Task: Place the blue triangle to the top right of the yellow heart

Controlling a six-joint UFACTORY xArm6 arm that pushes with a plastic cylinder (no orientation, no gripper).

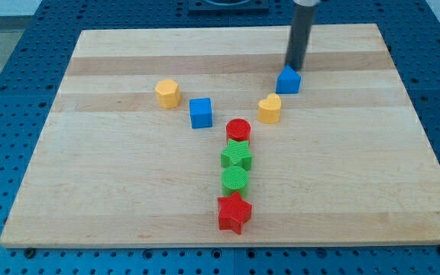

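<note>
Jaws do not exist on this arm: it ends in a straight dark rod, and my tip (294, 69) rests on the pale wooden board (373, 168) just beyond the far edge of the blue triangular block (287, 80), touching it or very nearly so. That blue triangle sits just to the far right of the yellow heart-shaped block (270, 108), close but apart, so the placement looks essentially reached. Any remaining push should be short and slow, aimed through the triangle's middle so it neither spins nor nudges the heart.
</note>
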